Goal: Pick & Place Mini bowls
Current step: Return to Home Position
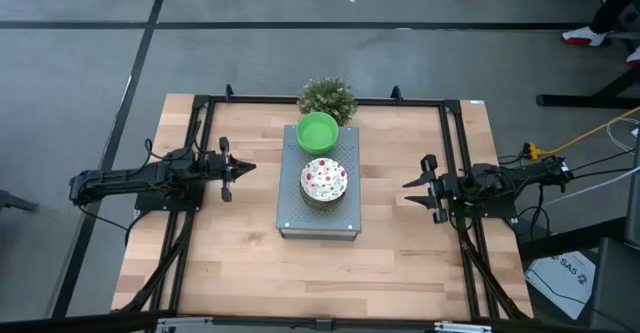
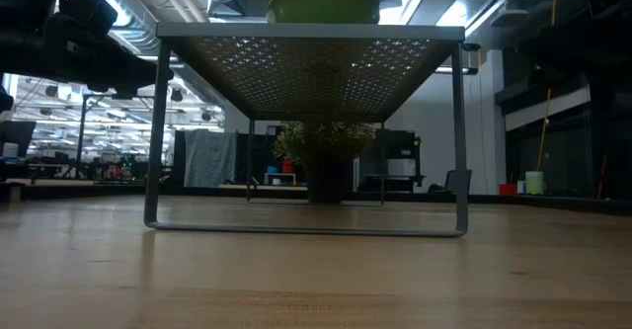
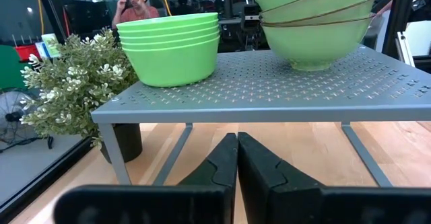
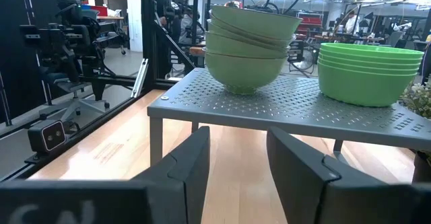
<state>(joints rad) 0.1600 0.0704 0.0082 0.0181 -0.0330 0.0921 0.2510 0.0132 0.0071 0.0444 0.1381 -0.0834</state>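
Observation:
Two stacks of mini bowls stand on a grey perforated rack [image 1: 318,213] in the middle of the table. The plain green stack [image 1: 318,132] [image 3: 174,46] [image 4: 370,69] is at the rack's far end. The stack topped by a white bowl with red and green speckles [image 1: 324,180] [image 3: 313,22] [image 4: 249,42] stands near the rack's middle. My left gripper [image 1: 248,168] [image 3: 237,160] hovers left of the rack, shut and holding nothing. My right gripper [image 1: 408,193] [image 4: 237,163] hovers right of the rack, open and holding nothing. Both point at the rack.
A small bushy potted plant [image 1: 327,98] [image 3: 74,83] [image 2: 321,151] stands on the table just behind the rack's far end. The rack rests on thin legs [image 2: 153,141], with open space beneath it. Bare wood lies between each gripper and the rack, and toward the near edge. A person [image 3: 138,2] stands in the room beyond.

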